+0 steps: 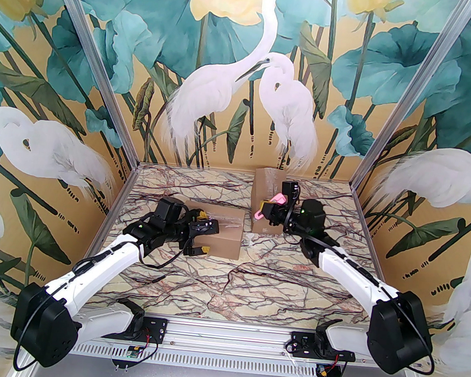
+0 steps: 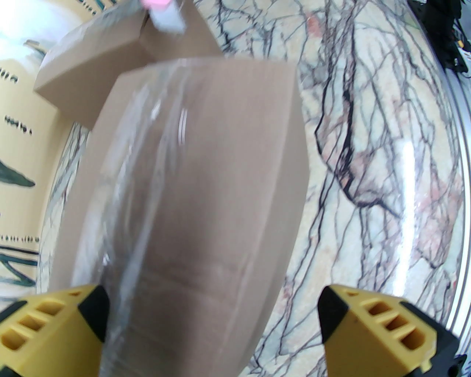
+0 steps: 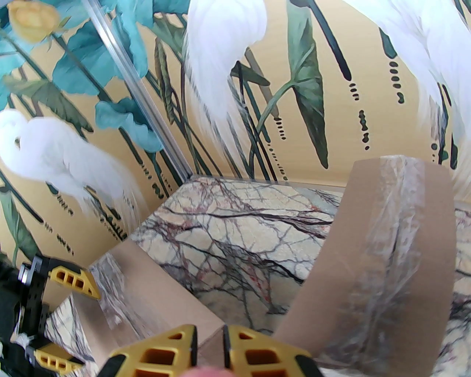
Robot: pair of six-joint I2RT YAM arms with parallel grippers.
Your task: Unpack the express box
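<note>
A taped cardboard express box lies left of the table's middle. My left gripper stands open astride its left end, one yellow finger at the far edge and one at the near side. In the left wrist view the box runs between the fingertips, with clear tape along its top. A second taped box stands at the back right. My right gripper is over its near end, shut on a pink cutter. The right wrist view shows those fingers nearly together and both boxes.
The marble-patterned tabletop is walled by painted panels on three sides, with metal posts at the back corners. The second box sits close behind the first. Bare tabletop stretches in front of both boxes, towards the arm bases.
</note>
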